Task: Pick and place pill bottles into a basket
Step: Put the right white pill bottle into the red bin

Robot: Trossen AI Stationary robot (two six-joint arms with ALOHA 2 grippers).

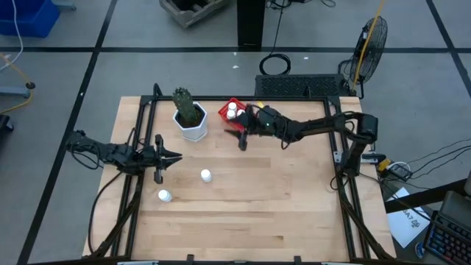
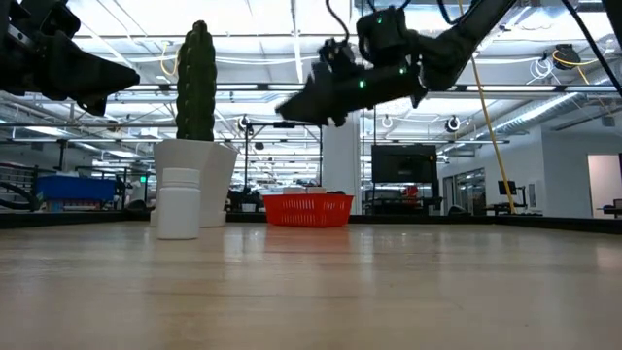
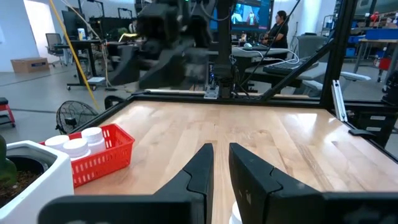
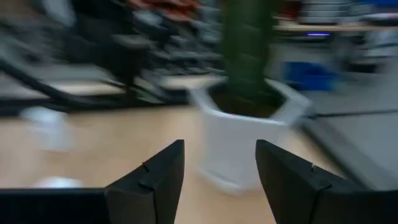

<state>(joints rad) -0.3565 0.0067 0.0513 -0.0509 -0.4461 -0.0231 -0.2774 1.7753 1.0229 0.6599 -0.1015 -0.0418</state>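
The tabletop carries everything, and I take the cactus pot as landmark. The basket stands just beside the pot, on the side toward the right arm. At least two bottles are already inside it. Two more bottles stand on the tabletop: one bottle in front of the pot and near it, the other bottle further out, toward the left arm.

The right gripper hangs in the air close to the pot and the basket. Its jaws are about half open and they hold nothing. The left gripper waits on the other side of the pot, near the two loose bottles. Its jaws are narrow, almost together, and empty.

The risk I see is this: the right gripper is very near the pot, so a low or fast sweep toward the loose bottles could hit the pot or push the basket. The bottles are also small and light, so jaws closing off-centre may tip one and let it roll.
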